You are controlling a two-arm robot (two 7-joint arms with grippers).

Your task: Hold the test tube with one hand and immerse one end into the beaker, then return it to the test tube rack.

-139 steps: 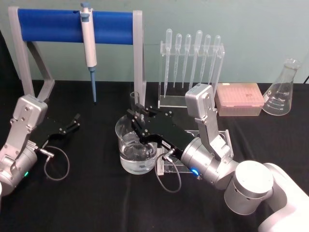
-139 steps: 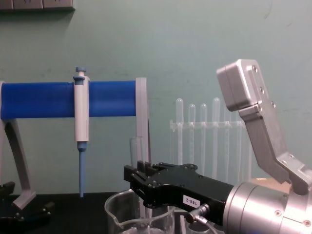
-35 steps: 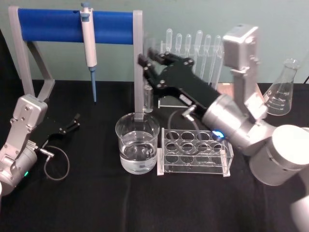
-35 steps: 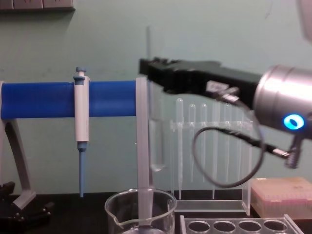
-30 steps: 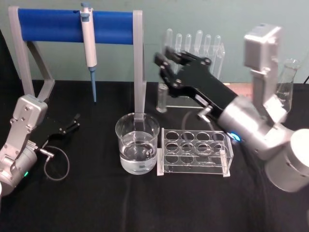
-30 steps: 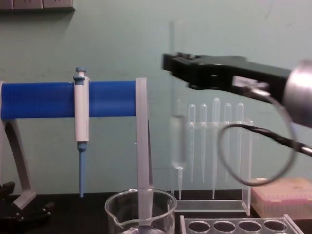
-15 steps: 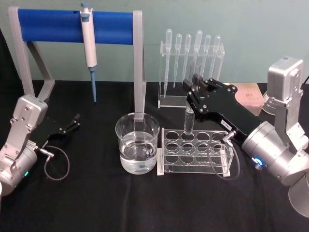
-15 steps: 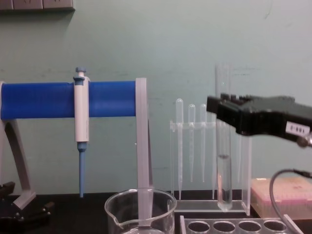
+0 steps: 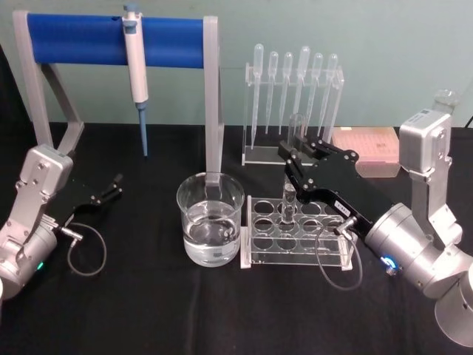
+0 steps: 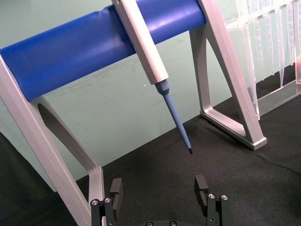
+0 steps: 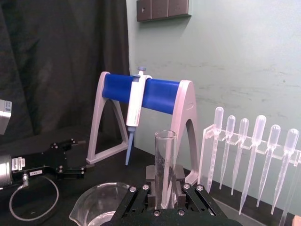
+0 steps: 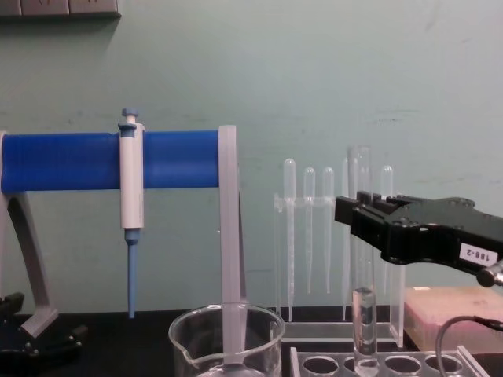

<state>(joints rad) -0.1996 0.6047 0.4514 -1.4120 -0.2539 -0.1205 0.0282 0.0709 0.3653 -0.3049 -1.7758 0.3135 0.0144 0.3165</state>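
Observation:
My right gripper (image 9: 291,160) is shut on the test tube (image 9: 289,185), a clear upright glass tube with a little liquid in its round bottom. The tube's lower end sits in a back-row hole of the clear tube rack (image 9: 297,256), just right of the beaker (image 9: 211,220), which holds water. From the chest, the test tube (image 12: 361,314) hangs below the right gripper (image 12: 360,214), its tip at the rack (image 12: 393,364), with the beaker (image 12: 227,341) to its left. The right wrist view has the test tube (image 11: 164,160) between the jaws. My left gripper (image 10: 159,188) rests open at the far left (image 9: 109,188).
A blue-barred stand (image 9: 111,41) holds a white-and-blue pipettor (image 9: 135,70) behind the beaker. A clear rack of plastic pipettes (image 9: 294,96) stands behind the tube rack. A pink tip box (image 9: 367,150) and a conical flask (image 9: 436,122) sit at the back right.
My right gripper has carried the test tube up out of the beaker, rightward over the tube rack, then lowered it until its bottom entered a rack hole. The left arm has stayed still.

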